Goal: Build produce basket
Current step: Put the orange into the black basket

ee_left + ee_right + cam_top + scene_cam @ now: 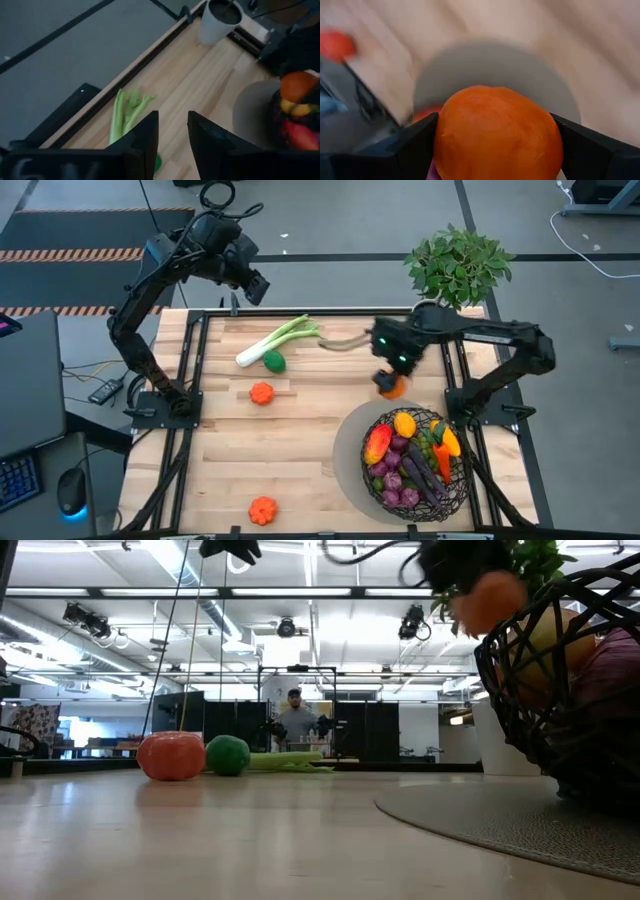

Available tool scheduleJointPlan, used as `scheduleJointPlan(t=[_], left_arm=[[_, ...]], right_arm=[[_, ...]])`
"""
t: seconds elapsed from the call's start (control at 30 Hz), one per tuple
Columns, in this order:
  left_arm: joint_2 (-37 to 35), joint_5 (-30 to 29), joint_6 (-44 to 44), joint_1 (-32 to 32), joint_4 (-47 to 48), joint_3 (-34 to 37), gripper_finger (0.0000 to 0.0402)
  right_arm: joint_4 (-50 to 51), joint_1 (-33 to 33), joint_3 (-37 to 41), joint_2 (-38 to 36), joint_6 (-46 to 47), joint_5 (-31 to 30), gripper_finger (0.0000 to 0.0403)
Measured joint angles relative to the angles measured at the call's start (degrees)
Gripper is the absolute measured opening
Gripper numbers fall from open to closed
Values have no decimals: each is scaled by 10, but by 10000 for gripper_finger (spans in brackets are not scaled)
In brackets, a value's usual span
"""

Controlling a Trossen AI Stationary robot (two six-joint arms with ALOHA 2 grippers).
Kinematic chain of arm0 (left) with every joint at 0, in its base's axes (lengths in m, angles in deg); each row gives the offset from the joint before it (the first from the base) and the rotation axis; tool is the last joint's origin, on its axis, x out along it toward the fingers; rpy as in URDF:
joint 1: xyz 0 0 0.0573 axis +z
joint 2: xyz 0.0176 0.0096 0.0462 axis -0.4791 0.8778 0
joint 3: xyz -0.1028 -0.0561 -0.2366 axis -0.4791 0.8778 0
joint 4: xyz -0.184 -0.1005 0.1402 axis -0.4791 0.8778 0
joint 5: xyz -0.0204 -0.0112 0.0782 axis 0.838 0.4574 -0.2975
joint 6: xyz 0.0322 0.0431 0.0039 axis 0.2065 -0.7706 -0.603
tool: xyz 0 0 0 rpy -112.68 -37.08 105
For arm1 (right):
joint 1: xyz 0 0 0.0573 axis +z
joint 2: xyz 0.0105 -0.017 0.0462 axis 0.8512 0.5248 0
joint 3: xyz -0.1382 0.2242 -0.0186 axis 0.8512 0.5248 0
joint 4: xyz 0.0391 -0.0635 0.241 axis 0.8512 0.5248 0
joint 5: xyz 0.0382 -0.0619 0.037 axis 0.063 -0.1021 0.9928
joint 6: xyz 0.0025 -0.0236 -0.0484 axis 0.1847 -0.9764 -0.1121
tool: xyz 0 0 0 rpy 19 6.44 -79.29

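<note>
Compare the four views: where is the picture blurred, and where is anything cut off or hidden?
Right wrist view: the table behind the orange is smeared, the fruit itself sharp. Low view: the basket runs off the frame, soft-edged. High view: sharp throughout. Left wrist view: dark fingers hide part of the leek.

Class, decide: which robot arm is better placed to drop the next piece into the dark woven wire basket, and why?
Right. The right gripper already clamps a round orange fruit beside the dark woven wire basket. The left gripper hangs empty past the table's far edge.
</note>
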Motion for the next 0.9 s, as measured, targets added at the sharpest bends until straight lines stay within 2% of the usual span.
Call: scheduleJointPlan(t=[0.1,0.27,0.57,0.7,0.9], left_arm=[[6,-6,15,-14,-21,1,110],[17,-19,17,-45,-39,0,112],[48,-34,9,-82,-40,0,112],[53,-35,-13,-94,-35,1,110],[57,-39,-73,-97,-20,1,112]], right_arm=[[63,45,0,-29,26,-18,351],[87,131,1,-62,92,-84,351],[44,259,79,-92,272,-91,351],[-4,296,115,-92,337,-90,354],[-32,327,164,-91,417,-86,378]])
